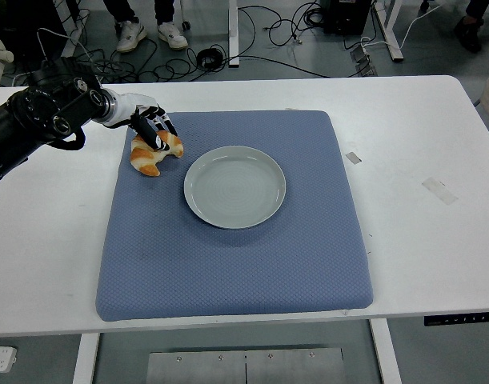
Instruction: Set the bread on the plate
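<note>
The bread (154,154), a golden croissant-shaped piece, lies on the blue mat (232,264) near its far left corner, just left of the plate (234,186) and apart from it; a strip of mat shows between the two. My left hand (150,125) is down on the bread from its far side; my dark fingers (155,139) are curled over its top and touching it, but whether they have a real grip or only rest on the crust I cannot tell, because the hand covers the contact; the bread itself looks to be lying on the mat, not raised. My left arm (38,120) comes in from the left edge, black and thick, crossing the bare white table (424,120) before it reaches the mat's corner; the wrist is pale where it meets the hand. The plate is round and pale grey-green, and it sits a little beyond the mat's middle; nothing lies in it. The mat covers most of the table's centre, with its near edge close to the table's near edge. Two small bits of tape (440,190) sit on the table to the right of the mat. Beyond the far edge, on the floor among cables (268,32), a person's white shoes (152,34) show at the top.
</note>
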`<state>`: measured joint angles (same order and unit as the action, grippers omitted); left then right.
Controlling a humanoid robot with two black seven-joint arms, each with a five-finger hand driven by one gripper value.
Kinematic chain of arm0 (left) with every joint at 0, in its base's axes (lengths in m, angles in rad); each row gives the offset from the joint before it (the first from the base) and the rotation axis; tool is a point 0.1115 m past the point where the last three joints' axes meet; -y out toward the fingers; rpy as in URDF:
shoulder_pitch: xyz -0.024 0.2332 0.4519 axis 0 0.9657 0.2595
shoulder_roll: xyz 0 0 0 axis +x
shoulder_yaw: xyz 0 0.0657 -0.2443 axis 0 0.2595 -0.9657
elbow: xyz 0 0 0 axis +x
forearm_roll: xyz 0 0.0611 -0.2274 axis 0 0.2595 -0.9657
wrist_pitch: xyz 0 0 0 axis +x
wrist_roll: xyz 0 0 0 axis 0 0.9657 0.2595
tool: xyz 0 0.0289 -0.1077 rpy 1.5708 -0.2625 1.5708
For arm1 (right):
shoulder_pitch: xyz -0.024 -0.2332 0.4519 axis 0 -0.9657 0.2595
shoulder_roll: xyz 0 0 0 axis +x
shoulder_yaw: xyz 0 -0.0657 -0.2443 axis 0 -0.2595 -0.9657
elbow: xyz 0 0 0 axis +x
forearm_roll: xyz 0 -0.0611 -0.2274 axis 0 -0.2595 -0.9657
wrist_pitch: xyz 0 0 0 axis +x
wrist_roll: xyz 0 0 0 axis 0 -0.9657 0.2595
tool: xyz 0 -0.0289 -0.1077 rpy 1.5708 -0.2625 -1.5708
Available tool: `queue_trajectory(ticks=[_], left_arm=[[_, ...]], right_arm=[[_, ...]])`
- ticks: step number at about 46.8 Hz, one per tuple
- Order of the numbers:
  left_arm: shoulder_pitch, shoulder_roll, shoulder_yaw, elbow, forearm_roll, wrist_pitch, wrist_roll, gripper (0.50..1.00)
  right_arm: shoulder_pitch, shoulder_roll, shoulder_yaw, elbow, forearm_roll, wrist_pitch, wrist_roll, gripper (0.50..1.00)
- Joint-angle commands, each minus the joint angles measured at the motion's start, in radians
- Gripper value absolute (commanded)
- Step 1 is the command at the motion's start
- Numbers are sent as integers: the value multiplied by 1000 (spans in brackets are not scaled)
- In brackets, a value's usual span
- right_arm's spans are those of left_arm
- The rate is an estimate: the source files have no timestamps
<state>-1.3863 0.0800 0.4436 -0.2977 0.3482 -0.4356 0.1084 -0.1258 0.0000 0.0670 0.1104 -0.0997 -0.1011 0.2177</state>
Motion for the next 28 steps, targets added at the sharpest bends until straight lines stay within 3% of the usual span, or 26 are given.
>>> queue_trajectory(ticks=[1,28], left_arm=[[-7,0,-28,0,0,0,-1,636],[-51,-80,-128,0,0,-3,-4,646]], right_arm=[[-1,0,-1,0,0,0,0,1000],[-1,0,0,2,0,0,0,1000]])
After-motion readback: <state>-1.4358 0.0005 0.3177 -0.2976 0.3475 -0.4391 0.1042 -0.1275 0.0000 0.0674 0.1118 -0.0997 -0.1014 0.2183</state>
